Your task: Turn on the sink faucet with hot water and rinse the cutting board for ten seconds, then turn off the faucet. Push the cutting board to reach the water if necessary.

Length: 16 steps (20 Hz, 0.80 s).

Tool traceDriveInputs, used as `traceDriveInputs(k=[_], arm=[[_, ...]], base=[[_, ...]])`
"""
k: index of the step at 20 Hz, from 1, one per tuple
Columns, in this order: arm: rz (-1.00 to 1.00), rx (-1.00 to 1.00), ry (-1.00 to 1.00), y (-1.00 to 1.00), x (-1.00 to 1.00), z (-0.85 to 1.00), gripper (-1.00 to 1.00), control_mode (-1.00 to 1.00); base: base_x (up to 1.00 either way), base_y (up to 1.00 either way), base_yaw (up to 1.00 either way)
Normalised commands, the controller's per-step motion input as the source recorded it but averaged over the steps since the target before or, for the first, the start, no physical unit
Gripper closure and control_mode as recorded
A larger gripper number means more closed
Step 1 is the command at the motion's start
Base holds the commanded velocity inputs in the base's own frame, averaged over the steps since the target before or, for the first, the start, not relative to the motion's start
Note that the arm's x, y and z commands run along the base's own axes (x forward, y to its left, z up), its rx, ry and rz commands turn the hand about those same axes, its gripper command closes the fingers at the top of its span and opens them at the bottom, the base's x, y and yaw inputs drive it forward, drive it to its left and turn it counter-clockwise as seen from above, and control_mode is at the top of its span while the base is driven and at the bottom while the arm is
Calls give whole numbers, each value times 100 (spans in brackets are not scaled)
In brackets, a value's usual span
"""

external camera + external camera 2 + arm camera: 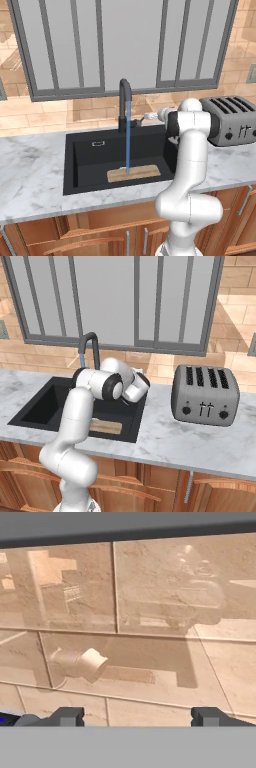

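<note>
Water (128, 137) runs from tap (124, 102) onto board (133, 173) in sink (85, 155), below-left of our gripper (137, 716), which we hold wide open & empty near the handle, prob. for shutoff.

You have a white-grey marble counter (30, 170) on wooden cabinets. Set into it: 1 rectangular matte-black sink basin (87, 155). You see 1 flat light-tan wooden cutting board (134, 174) lying on the basin floor, near its front wall. To the right, 1 grey 4-slot toaster (205, 389) stands on the marble, well apart from the basin.
</note>
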Motion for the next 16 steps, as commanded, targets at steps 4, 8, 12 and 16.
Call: traceDriveInputs(k=[4, 8, 12, 16], arm=[[4, 0, 0, 26, 0, 0, -100, -100], [3, 0, 0, 32, 0, 0, -100, -100], [2, 0, 0, 33, 0, 0, -100, -100], [2, 0, 0, 31, 0, 0, -100, -100]], base=[[0, 0, 0], [0, 0, 0], [0, 0, 0], [0, 0, 0]])
